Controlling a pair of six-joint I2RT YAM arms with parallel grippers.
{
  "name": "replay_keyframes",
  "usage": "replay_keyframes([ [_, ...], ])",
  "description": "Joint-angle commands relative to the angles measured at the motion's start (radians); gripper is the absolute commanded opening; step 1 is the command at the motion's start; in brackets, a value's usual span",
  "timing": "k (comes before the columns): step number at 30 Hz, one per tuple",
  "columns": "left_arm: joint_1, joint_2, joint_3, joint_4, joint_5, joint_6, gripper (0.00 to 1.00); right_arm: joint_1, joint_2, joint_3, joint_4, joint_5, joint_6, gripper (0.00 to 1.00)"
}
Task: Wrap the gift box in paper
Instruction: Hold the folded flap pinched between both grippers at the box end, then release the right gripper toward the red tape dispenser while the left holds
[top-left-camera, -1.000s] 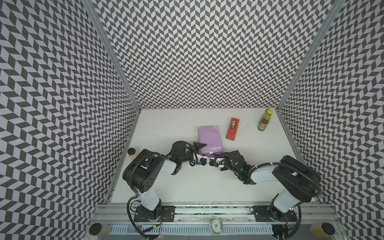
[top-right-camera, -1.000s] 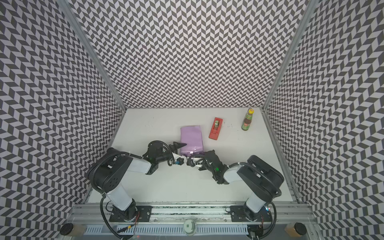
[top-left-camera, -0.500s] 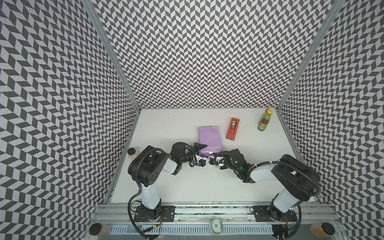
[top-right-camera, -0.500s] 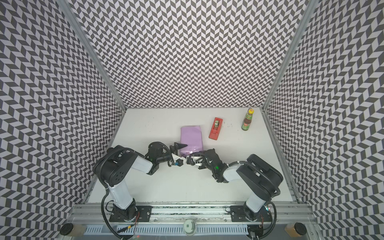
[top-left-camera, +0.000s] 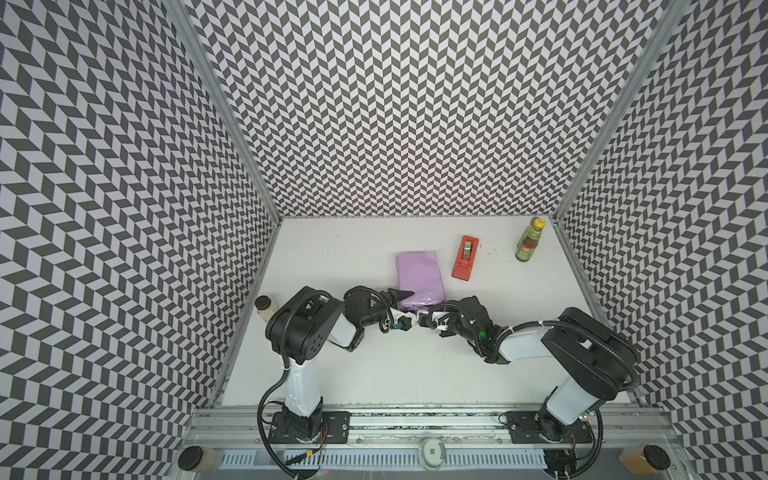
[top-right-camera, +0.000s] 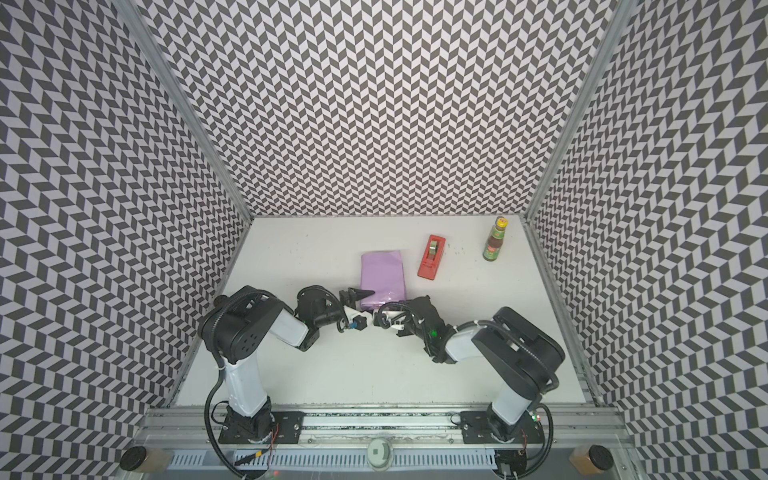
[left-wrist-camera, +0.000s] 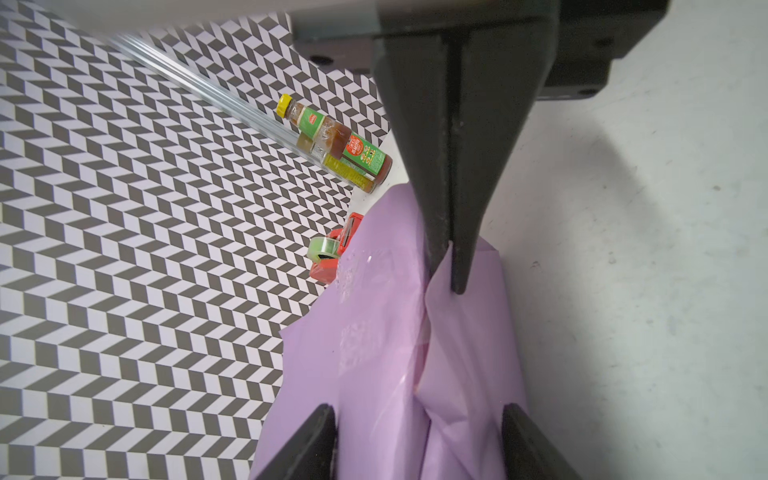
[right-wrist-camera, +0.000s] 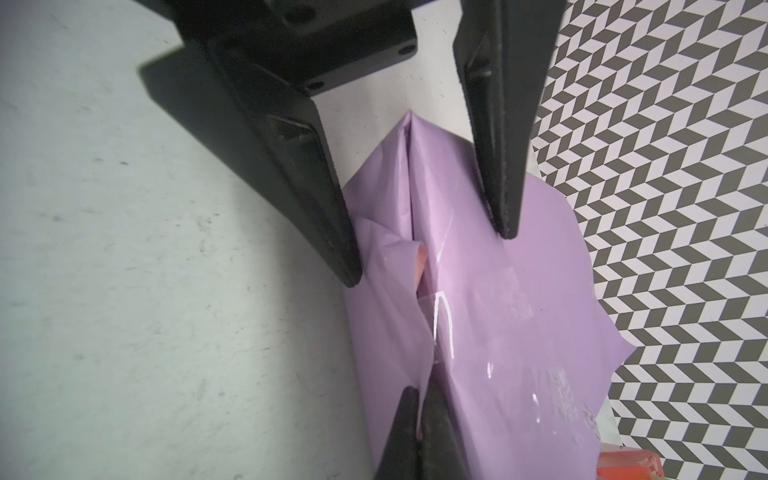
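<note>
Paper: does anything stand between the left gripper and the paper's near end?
Nothing visible does. The open left gripper straddles the folded end of the paper, one finger on each side. The right gripper, shut on a flap of that end, faces it without blocking.

A: Lower edge of frame?
B: Left gripper (left-wrist-camera: 418, 406), jaws apart, one on each side of the lilac paper (left-wrist-camera: 374, 332).
A: Upper centre?
B: Right gripper (left-wrist-camera: 446, 274) hangs from the top edge, jaws pinched on a raised paper fold.
A: Behind?
B: Red tape dispenser (left-wrist-camera: 332, 253) at the paper's left edge, sauce bottle (left-wrist-camera: 345, 145) above it. Pale bench (left-wrist-camera: 644, 291) fills the right.
</note>
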Motion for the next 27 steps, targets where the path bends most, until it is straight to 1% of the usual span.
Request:
replay_keyframes([
  [1, -0.012, 0.01, 0.039, -0.027, -0.024, -0.012, 0.59, 0.009, -0.001, 0.02, 0.055, -0.025, -0.011, 0.04],
  [4, -0.014, 0.013, 0.049, -0.053, -0.026, -0.001, 0.57, 0.009, -0.01, 0.013, 0.063, -0.017, -0.011, 0.1],
  [8, -0.013, 0.025, 0.046, -0.039, -0.026, 0.01, 0.53, 0.009, -0.026, -0.001, 0.075, -0.01, -0.004, 0.18],
  [14, -0.014, 0.036, 0.044, -0.004, -0.033, -0.012, 0.52, 0.006, -0.065, -0.031, 0.091, -0.005, 0.021, 0.31],
  [16, -0.015, 0.034, 0.046, -0.014, -0.031, -0.013, 0.49, -0.005, -0.09, -0.047, 0.104, -0.019, 0.048, 0.34],
  [20, -0.015, 0.034, 0.047, -0.017, -0.025, -0.017, 0.48, -0.051, -0.179, -0.078, 0.123, -0.106, 0.162, 0.38],
  [22, -0.015, 0.034, 0.046, -0.016, -0.022, -0.022, 0.48, -0.061, -0.212, -0.083, 0.115, -0.125, 0.198, 0.4],
  [27, -0.013, 0.043, 0.046, -0.007, -0.011, -0.047, 0.47, -0.092, -0.223, -0.087, 0.108, -0.136, 0.187, 0.48],
])
